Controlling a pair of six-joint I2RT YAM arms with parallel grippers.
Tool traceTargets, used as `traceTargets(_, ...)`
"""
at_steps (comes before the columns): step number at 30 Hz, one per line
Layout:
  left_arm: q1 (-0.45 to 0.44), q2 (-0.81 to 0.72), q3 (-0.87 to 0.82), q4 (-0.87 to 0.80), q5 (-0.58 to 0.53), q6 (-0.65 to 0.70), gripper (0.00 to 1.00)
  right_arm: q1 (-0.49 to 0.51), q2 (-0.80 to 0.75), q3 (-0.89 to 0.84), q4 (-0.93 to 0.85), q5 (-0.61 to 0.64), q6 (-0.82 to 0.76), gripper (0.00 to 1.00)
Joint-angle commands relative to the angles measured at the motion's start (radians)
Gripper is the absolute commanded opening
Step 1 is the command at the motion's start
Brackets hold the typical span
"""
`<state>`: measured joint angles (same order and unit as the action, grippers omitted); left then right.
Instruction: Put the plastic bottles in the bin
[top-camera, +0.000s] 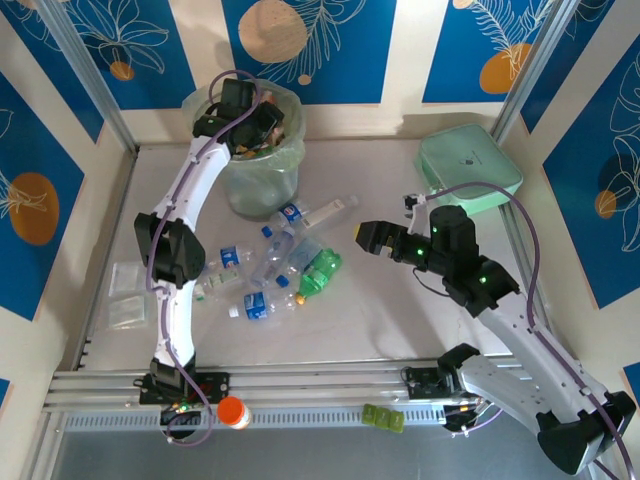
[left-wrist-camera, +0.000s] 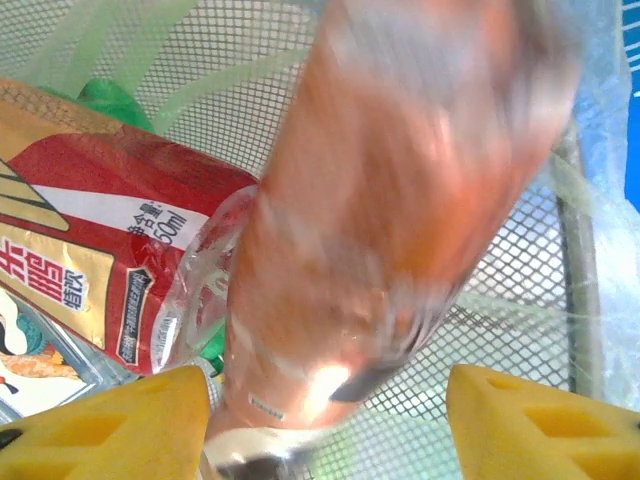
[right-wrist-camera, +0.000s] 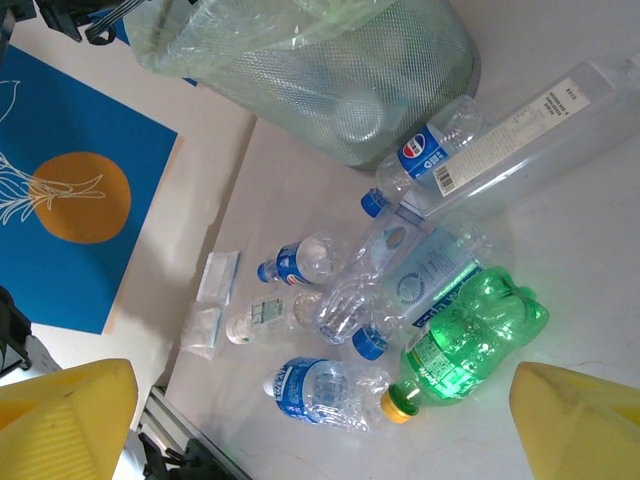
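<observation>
Orange-red bottle (left-wrist-camera: 390, 200), blurred, hangs neck-down between the left fingers (left-wrist-camera: 110, 425), which stand wide apart; it is close by one finger and clear of the other, so they have no grip on it. Behind it runs the mesh wall of the bin (left-wrist-camera: 500, 290), and down inside lies a red-label bottle (left-wrist-camera: 90, 240) with gold on its label and something green beside it.

From above, the left arm reaches to the far left of the table (top-camera: 400, 330), its wrist over the bin's mouth. The bin stands there by the far wall, its clear liner loose round the rim.

The other bottles (top-camera: 275, 265) lie in a loose pile on the table just near of the bin, mostly clear with blue caps and labels. A green bottle (top-camera: 320, 272) marks the right edge of the pile, its yellow cap pointing near and left. A long clear bottle (top-camera: 325, 212) lies on the far side of the pile, near the bin's foot.

The right fingers (right-wrist-camera: 65, 420) hover above the table just right of the pile, spread wide with nothing between them. A mint case (top-camera: 468, 165) lies flat at the far right, well apart from the pile. Two clear bags (top-camera: 128, 295) lie flat left of the pile
</observation>
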<state>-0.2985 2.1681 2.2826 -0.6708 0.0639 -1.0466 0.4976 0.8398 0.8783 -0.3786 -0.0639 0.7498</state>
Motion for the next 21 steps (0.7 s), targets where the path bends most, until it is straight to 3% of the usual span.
traceTargets(1, 0.020, -0.023, 0.028, 0.009, 0.025, 0.013, 0.66, 0.010, -0.006, 0.046, -0.019, 0.032, -0.038, 0.96)
traceTargets(11, 0.026, -0.167, -0.009, -0.053, 0.061, 0.114, 0.68, 0.027, 0.004, 0.106, -0.072, 0.056, -0.091, 0.95)
traceTargets(21, -0.035, -0.641, -0.508, 0.066, -0.048, 0.240, 0.68, 0.047, 0.108, 0.141, -0.133, -0.002, -0.088, 0.95)
